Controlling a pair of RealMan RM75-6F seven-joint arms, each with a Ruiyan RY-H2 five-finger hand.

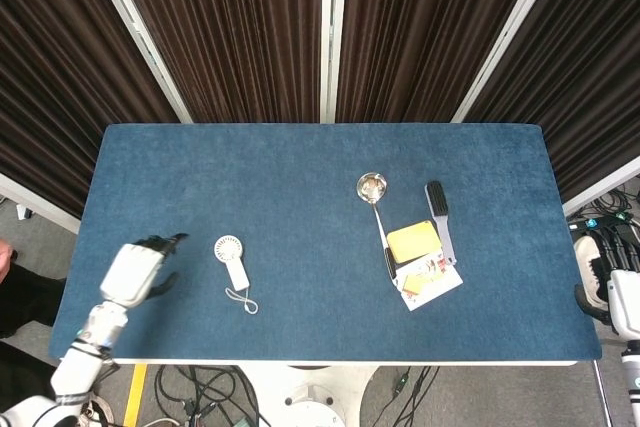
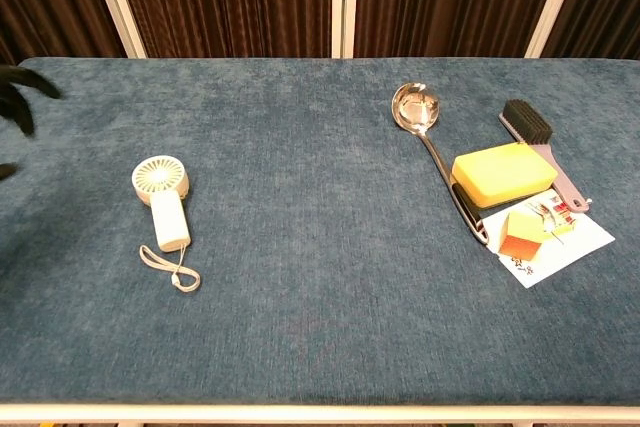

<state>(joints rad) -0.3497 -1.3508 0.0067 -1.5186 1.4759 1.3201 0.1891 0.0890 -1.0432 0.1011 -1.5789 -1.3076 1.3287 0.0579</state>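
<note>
The handheld fan (image 1: 232, 260) lies flat on the desk (image 1: 300, 177), ungrasped, while the left robot hand (image 1: 137, 269) hovers beside it, fingers spread and empty.

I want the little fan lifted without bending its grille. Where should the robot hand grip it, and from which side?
Likely by the handle, pinched across its width from above. The fan lies flat, round head away from the robot, handle and strap nearer. The left robot hand is beside it, fingers apart, so approaching from that side looks easiest.
</note>
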